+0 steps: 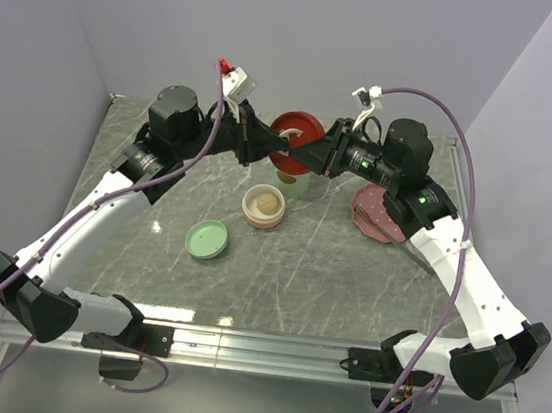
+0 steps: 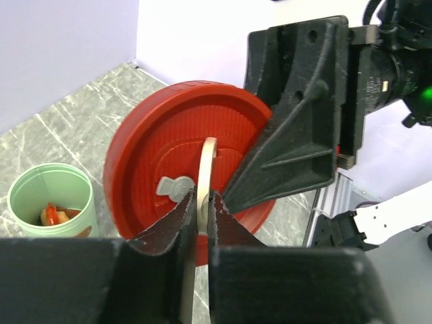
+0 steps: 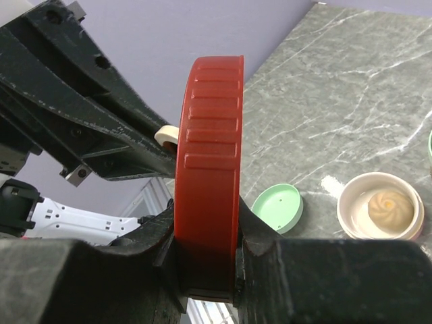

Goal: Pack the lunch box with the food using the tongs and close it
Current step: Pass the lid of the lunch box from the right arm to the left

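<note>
Meeting above the upper middle of the surface (image 1: 348, 276), close to the back wall, both arms hold one red lid (image 1: 296, 128) on edge. The left pincer (image 2: 202, 209) is pinched tight on the lid's cream loop (image 2: 206, 162). The right pincer (image 3: 206, 253) is clamped across the lid's ribbed rim. Just below stands the green lunch box (image 2: 27, 189) with food (image 2: 52, 213) inside. Toward the lower frame lie a cream bowl (image 1: 249, 208) and a green lid (image 1: 207, 239). At right, a pink plate (image 1: 367, 223) sits partly under the right arm.
</note>
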Motion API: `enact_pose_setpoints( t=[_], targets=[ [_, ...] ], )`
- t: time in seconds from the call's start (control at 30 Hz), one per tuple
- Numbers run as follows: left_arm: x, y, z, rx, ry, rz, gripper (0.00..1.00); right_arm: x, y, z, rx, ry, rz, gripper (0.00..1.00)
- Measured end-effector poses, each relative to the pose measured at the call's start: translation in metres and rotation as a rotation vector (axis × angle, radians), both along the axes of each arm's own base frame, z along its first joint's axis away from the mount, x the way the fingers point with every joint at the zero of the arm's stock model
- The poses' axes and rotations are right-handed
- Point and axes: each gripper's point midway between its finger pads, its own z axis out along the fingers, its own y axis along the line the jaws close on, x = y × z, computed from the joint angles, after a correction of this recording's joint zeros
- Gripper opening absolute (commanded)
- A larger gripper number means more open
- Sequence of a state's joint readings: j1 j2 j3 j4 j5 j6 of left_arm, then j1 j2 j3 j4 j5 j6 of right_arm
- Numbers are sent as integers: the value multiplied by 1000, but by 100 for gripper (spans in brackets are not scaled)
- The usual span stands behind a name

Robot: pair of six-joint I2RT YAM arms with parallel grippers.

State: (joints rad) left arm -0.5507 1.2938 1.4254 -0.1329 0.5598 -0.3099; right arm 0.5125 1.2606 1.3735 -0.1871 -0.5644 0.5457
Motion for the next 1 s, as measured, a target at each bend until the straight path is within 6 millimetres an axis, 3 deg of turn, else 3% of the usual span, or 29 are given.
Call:
enact_pose_setpoints(
  t=[0.1, 0.3, 0.4, 0.47, 0.5, 0.53, 0.63, 0.73, 0.87, 1.0],
  targets=[
    [-2, -2, 0, 2, -3, -8, 6, 0, 0, -1, -1, 1, 2, 0],
    [0, -4, -3, 30, -33, 21, 11, 2, 0, -2, 1, 14, -2, 0],
    [4, -3, -7, 64, -50, 51, 1, 4, 1, -6, 0, 29, -1, 0],
    [8, -2, -11, 86, -53, 64, 0, 7, 2, -9, -2, 41, 0, 2],
    [9, -2, -12, 94, -53, 68, 0, 8, 3, -11, -3, 49, 0, 11],
    [10, -2, -14, 106, -54, 72, 0, 9, 2, -13, -4, 52, 1, 31],
    [15, 0, -22, 151, -50, 90, 0, 13, -2, -19, -9, 72, 17, 62],
    [22, 6, -38, 223, -28, 119, 1, 23, -17, -27, -38, 72, 10, 72],
    [31, 19, -66, 326, 25, 159, 0, 46, -55, -46, -120, 95, -49, 76],
    [43, 36, -102, 466, 75, 203, 0, 56, -90, -73, -207, 136, -100, 77]
  ],
)
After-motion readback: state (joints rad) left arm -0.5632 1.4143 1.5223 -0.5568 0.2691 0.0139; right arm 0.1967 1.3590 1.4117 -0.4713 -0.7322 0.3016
